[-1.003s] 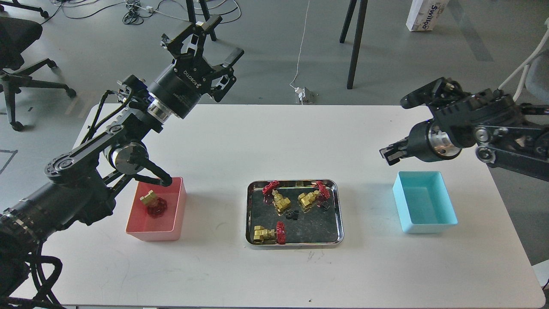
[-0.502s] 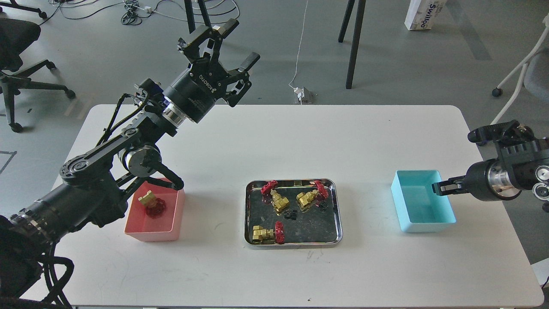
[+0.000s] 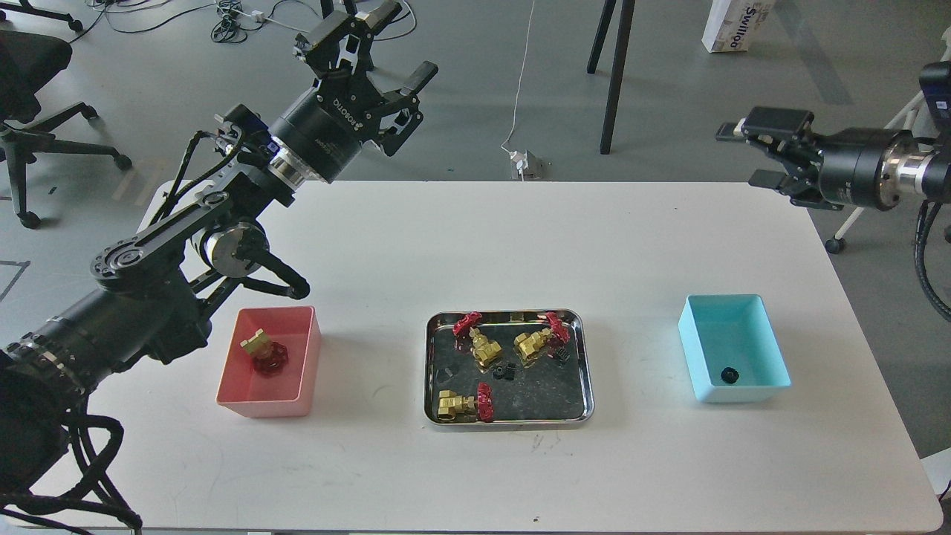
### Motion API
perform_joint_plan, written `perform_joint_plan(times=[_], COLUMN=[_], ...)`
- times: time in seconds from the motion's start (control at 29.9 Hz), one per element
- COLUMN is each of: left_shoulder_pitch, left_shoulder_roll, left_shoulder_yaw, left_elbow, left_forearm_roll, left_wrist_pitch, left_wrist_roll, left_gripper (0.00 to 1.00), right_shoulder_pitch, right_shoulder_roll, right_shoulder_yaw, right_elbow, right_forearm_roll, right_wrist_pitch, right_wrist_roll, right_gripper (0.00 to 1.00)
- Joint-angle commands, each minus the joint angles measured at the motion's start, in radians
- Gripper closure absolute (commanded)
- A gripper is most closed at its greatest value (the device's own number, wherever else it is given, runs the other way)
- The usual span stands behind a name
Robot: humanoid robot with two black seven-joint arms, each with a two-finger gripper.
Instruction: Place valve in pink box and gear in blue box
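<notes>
valve (image 3: 261, 352) in pink box (image 3: 296, 394), gear (image 3: 729, 375) in blue box (image 3: 773, 349)

White lettering reading "ROBOTIQ", seen upside down, runs along the black cylindrical left gripper (image 3: 396, 46) body at upper left. A white cardboard box (image 3: 736, 24) at upper right bears blue lettering, apparently "Swilloo".

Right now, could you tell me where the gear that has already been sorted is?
In the head view, the gear lies inside the blue box, near its front wall, on the table's right side, right of the steel tray.
</notes>
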Motion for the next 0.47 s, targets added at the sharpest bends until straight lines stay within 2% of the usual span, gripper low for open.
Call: perform_joint_plan(times=[0.0, 0.17, 0.3, 0.43], left_shoulder_pitch=[-0.047, -0.042, -0.030, -0.015], left_shoulder_roll=[0.036, 0.025, -0.001, -0.024], left_shoulder_yaw=[-0.003, -0.021, -0.026, -0.028], left_elbow=[0.094, 0.186, 0.228, 0.228], left_forearm_roll=[-0.042, -0.134, -0.215, -0.218], left_wrist_pitch=[0.001, 0.001, 0.001, 0.001], left_wrist_roll=[0.000, 0.000, 0.000, 0.000], left_gripper=[0.17, 0.12, 0.10, 0.08], right_shoulder_pitch=[-0.023, -0.093, -0.146, -0.201], right_shoulder_roll=[0.043, 0.169, 0.230, 0.262], right_shoulder_yaw=[0.025, 0.057, 0.134, 0.232], right_elbow=[-0.070, -0.193, -0.227, -0.227], right_forearm_roll=[0.674, 0.745, 0.745, 0.745], right_wrist_pitch=[0.000, 0.000, 0.000, 0.000], right_wrist_roll=[0.125, 0.270, 0.291, 0.291], right_gripper=[0.00, 0.00, 0.00, 0.00])
